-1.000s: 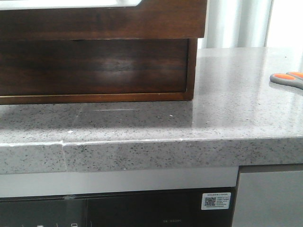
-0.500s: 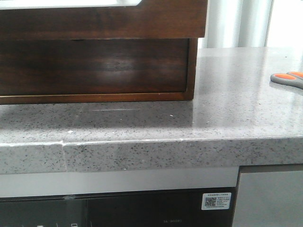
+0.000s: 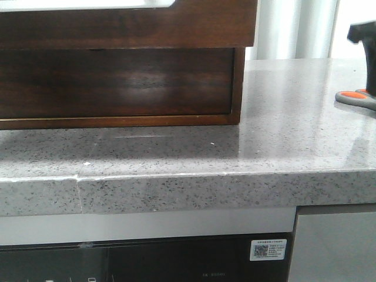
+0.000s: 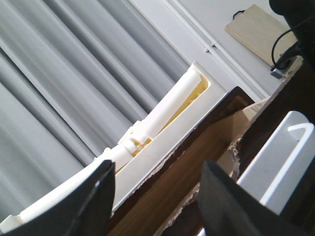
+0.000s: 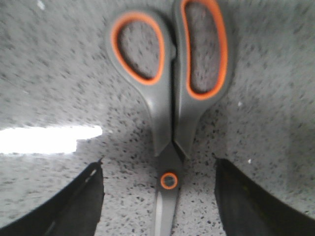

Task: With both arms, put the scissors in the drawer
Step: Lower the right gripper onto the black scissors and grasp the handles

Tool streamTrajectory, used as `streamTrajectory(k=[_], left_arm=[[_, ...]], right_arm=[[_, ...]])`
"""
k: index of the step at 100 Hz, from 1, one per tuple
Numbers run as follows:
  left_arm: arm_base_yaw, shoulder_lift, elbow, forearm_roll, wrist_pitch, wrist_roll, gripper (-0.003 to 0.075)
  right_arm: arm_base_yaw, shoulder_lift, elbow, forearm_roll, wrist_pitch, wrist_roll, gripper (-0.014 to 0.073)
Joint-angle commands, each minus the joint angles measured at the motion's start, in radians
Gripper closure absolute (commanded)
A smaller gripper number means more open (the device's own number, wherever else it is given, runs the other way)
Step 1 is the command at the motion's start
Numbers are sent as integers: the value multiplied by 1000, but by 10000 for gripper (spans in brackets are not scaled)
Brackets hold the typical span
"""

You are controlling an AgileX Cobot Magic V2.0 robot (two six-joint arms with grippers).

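Scissors (image 5: 170, 98) lie flat on the table (image 3: 282, 129) at 3 o'clock; right fingers (image 5: 157, 196) hover wide open astride the blades, empty; next they should lower and close. Left fingers (image 4: 157, 196) open, empty, near the drawer (image 4: 167, 177)

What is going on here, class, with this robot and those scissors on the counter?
The right gripper hangs open directly above the scissors, which lie closed and flat on the grey speckled counter, one finger on each side of the pivot. Nothing is gripped yet. The left gripper is open too, up by the dark wooden drawer at the counter's left.
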State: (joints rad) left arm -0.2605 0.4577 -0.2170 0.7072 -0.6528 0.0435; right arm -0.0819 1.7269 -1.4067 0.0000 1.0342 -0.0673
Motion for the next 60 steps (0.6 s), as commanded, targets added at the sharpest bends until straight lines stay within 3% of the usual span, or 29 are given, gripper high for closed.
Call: streamTrajectory(k=[1,29,60], left_arm=[[-7,5,-27,-47,-49,-14,381],[-7,5,-27,-47,-49,-14,381],[-7,5,-27,-47,-49,-14,381]], right_arm=[[-18,-18,-33,0,0,1,197],[-33,8,-33,23,-19,1,203],[-33,52,-33,23,-4,-1,356]])
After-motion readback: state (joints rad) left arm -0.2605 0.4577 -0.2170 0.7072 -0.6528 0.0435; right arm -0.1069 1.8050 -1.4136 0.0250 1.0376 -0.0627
